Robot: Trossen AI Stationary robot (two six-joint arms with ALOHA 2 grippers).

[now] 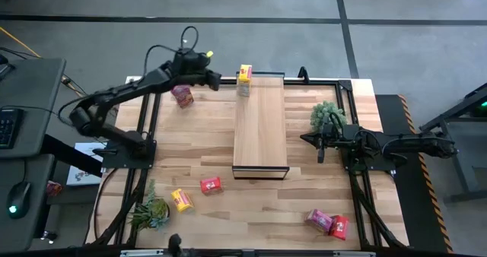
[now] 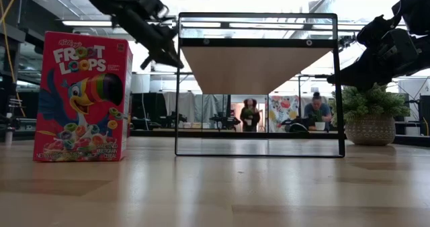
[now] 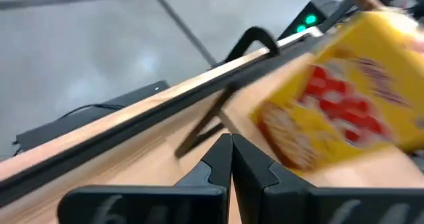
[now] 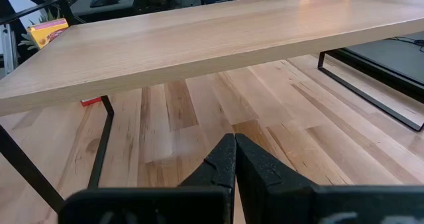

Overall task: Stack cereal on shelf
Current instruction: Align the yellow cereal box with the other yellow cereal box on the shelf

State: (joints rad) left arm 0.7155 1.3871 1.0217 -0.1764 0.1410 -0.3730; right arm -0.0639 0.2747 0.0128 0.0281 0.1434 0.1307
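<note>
One yellow box (image 1: 244, 80) is seen standing on the shelf (image 1: 260, 128) at its far left corner. The left gripper (image 1: 219, 81), clenched on nothing, is held just beside it. The right gripper (image 1: 320, 152) (also pressed closed, empty) is parked beside the shelf's right edge. Five boxes are left on the table (image 1: 251, 207).

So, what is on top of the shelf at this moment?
One yellow cereal box stands on the shelf, at its far end; the rest of the top is bare wood. The tabletop directly under the shelf is hidden from above.
</note>
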